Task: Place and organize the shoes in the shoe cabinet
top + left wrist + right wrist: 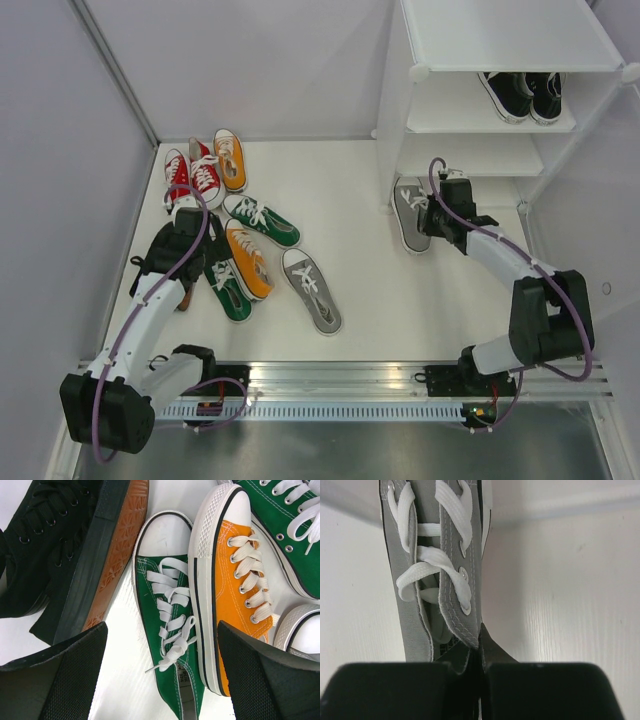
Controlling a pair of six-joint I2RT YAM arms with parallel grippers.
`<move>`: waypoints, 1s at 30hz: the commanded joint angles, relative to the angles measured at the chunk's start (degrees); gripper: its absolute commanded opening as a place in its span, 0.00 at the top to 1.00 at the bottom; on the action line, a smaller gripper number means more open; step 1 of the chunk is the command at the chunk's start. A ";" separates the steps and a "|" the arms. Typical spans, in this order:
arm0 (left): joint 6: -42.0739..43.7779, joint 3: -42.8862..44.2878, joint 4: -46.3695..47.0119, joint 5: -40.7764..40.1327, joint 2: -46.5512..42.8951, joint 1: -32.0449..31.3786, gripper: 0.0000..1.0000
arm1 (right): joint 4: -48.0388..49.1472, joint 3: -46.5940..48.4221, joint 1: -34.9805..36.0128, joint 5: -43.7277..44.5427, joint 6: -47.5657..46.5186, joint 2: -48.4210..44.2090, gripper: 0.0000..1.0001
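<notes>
My left gripper (196,238) is open over the shoe pile; in the left wrist view (162,680) its fingers straddle a green shoe (170,630) with an orange shoe (232,590) touching its right side. A black shoe (65,545) lies tipped on its side to the left. My right gripper (432,215) is shut on the side wall of a grey shoe (410,215), which also shows in the right wrist view (440,555), at the foot of the white shoe cabinet (500,35). A black pair (520,95) stands on a cabinet shelf.
On the floor lie a red pair (190,175), an orange shoe (230,158), a second green shoe (262,220) and a second grey shoe (312,290). White walls close in the left and back sides.
</notes>
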 commanded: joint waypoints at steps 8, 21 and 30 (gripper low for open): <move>2.06 -0.11 1.74 0.73 -1.51 0.22 0.07 | 23.14 10.77 -2.09 1.01 -1.28 15.79 0.89; 2.23 -0.20 1.91 1.79 -1.77 0.22 0.07 | 20.95 2.35 -2.53 -1.36 -0.31 5.18 0.23; 2.23 -0.29 1.83 2.40 -1.95 0.22 0.07 | 24.45 -13.90 -2.44 -5.84 15.84 -7.75 0.20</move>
